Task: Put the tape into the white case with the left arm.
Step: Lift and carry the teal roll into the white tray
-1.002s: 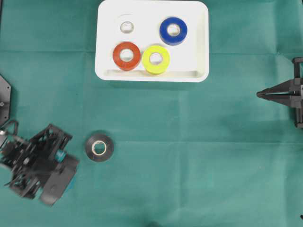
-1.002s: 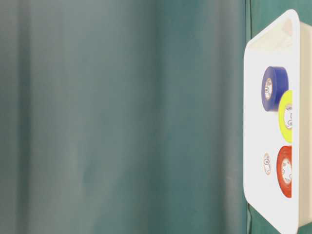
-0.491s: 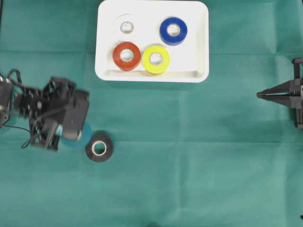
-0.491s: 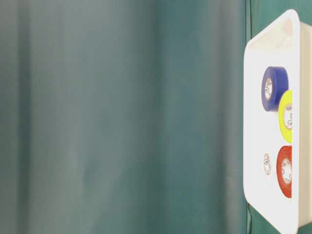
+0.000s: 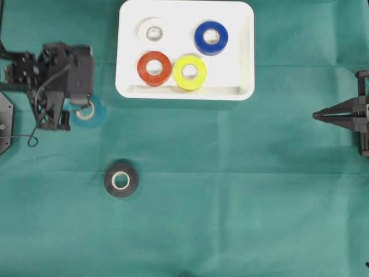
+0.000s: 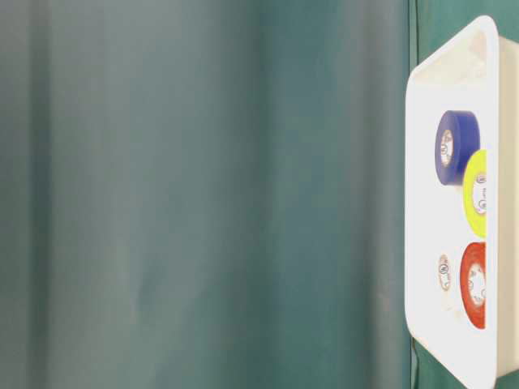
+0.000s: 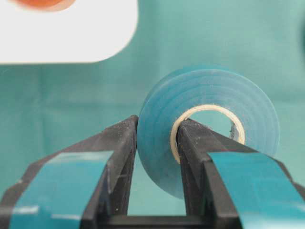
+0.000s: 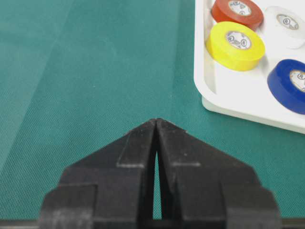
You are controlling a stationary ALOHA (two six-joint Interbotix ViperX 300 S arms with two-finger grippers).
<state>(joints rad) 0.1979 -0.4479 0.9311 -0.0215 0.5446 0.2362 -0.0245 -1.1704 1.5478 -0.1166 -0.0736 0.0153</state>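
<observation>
Green cloth lies beneath the left hand (image 7: 156, 136) gripping teal tape (image 7: 224, 95).

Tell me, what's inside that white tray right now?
Four tape rolls lie in the white tray: white, blue, red and yellow, the last two touching. Whatever lies beneath each roll is covered.
</observation>
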